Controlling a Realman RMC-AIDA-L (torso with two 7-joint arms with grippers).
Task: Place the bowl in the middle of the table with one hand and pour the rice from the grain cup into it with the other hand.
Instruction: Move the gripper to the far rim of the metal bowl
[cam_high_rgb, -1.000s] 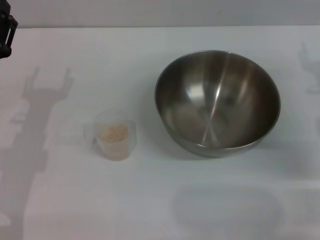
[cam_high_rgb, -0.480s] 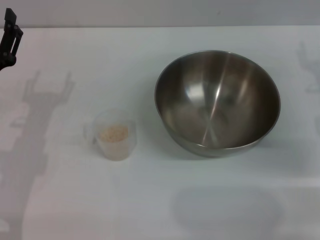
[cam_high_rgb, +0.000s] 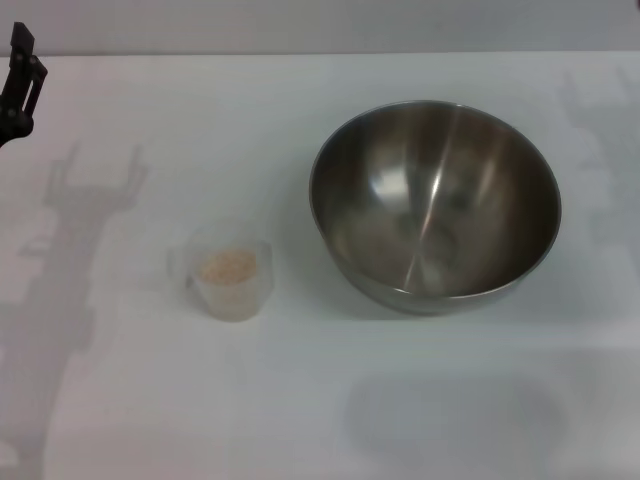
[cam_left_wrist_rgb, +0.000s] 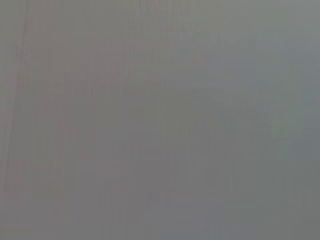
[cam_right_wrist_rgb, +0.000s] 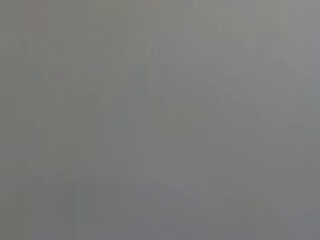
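The stainless-steel bowl (cam_high_rgb: 435, 205) stands upright on the white table (cam_high_rgb: 300, 400), right of centre, and is empty. The translucent grain cup (cam_high_rgb: 230, 270) stands upright to its left, apart from it, with pale rice (cam_high_rgb: 227, 264) inside and its small handle on the left side. My left gripper (cam_high_rgb: 18, 80) shows only as a dark part at the far left edge, well away from the cup. My right gripper is out of view; only its shadow falls at the table's far right. Both wrist views show plain grey and nothing else.
The shadow of my left arm (cam_high_rgb: 80, 230) lies across the table's left side. The table's far edge (cam_high_rgb: 320, 53) meets a grey wall at the back.
My left gripper has come down slightly at the left edge. The right arm's shadow has shifted left at the far right. Bowl and cup have not moved.
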